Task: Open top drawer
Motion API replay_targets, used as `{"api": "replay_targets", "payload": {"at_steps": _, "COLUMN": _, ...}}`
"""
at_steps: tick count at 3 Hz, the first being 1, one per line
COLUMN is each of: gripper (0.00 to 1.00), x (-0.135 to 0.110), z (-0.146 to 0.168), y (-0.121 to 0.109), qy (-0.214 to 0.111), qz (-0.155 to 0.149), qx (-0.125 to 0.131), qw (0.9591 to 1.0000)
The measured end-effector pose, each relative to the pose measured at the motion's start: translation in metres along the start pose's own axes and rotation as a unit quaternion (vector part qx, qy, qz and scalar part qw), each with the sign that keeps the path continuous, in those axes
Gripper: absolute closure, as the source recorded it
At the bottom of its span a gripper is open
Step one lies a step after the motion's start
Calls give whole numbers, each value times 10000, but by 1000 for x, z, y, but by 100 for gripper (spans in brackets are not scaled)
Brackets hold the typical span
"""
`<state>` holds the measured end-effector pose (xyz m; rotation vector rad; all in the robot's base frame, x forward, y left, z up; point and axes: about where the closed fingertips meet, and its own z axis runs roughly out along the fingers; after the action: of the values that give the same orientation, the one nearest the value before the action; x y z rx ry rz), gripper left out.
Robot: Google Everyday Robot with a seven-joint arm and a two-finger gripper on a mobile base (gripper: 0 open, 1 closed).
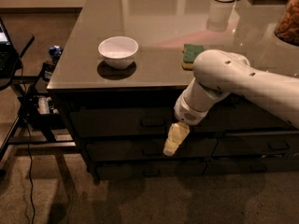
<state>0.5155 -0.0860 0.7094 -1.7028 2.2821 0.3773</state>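
The wide dark flat-fronted top drawer (112,121) sits shut, flush under the glossy grey bench (154,69) edge. The pale tool (171,142) (apart or together, cannot tell) hangs at five o'clock from the drawer's thin bar handle (153,122), with open brown floor (140,197) below.

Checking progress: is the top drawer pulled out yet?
No, the top drawer is shut flush, and the gripper hangs lower, just right of its handle.
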Motion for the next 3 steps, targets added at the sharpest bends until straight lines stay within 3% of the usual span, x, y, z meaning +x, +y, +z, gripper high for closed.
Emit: {"api": "replay_targets", "payload": {"at_steps": 3, "gripper": 0, "x": 10, "z": 23, "y": -33, "qy": 21, "qz": 58, "qx": 181, "qw": 9998}}
